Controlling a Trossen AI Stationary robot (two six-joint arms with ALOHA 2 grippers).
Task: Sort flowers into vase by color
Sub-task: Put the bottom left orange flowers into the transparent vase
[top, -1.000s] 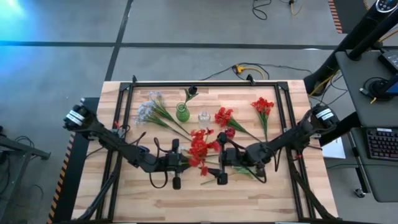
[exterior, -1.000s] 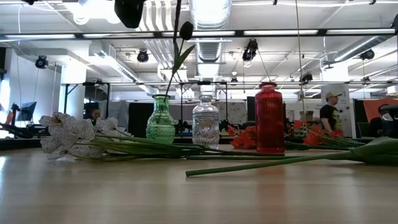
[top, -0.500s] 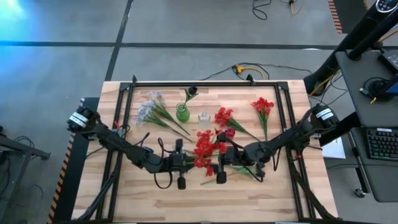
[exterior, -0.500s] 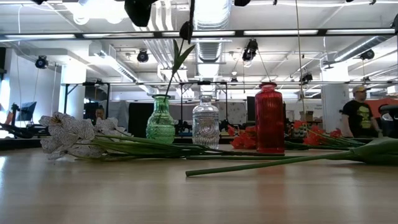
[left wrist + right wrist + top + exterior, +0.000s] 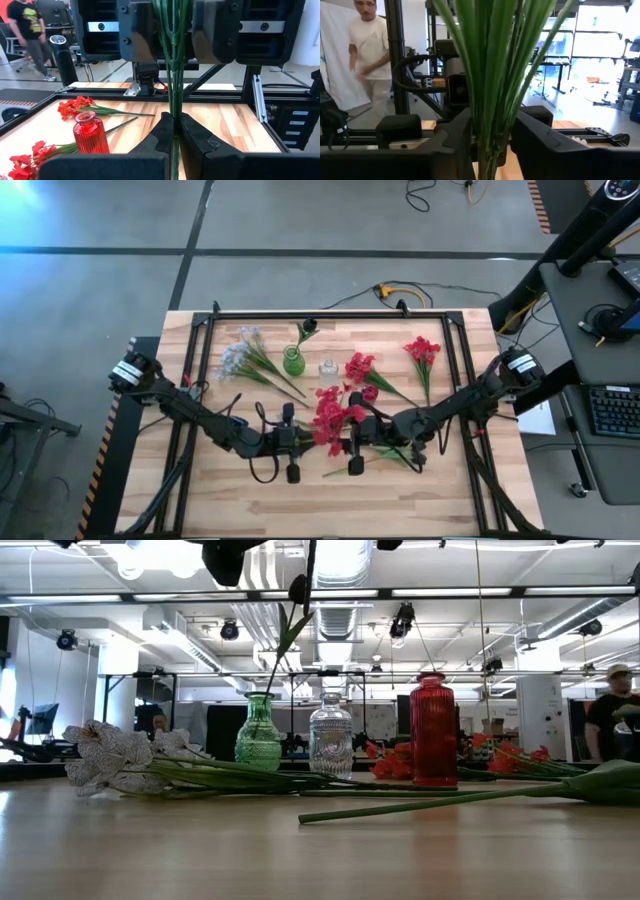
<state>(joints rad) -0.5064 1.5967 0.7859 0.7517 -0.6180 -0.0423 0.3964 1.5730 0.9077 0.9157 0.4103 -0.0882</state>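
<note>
A red flower spray (image 5: 330, 416) hangs above the table's middle between my two grippers. My left gripper (image 5: 308, 438) is shut on its green stems (image 5: 174, 75). My right gripper (image 5: 340, 440) faces it from the right, its fingers closed in on the same stems (image 5: 490, 100). The red vase (image 5: 369, 393) stands just beyond, with a clear vase (image 5: 328, 367) and a green vase (image 5: 293, 361) to its left. A dark bud (image 5: 307, 328) sticks out of the green vase. Pale flowers (image 5: 240, 358) and two red sprays (image 5: 358, 366) (image 5: 422, 352) lie on the table. My left gripper pinches the bundle of stems (image 5: 174, 111) between its two fingers, coming level from the table's left, fingers across the stems. The spray is lifted clear of the table. My right gripper has the stems (image 5: 490, 137) between its two fingers (image 5: 460, 132), level from the table's right, opposite the left gripper. The stems fill the gap between the fingers.
A loose green stem (image 5: 430, 802) lies on the near part of the table, right of the middle. A black frame (image 5: 330, 313) runs round the table's far edge and sides. People move in the room beyond.
My left gripper has carried the red spray a little toward the table's right edge, up to my right gripper. The spray stays lifted clear.
</note>
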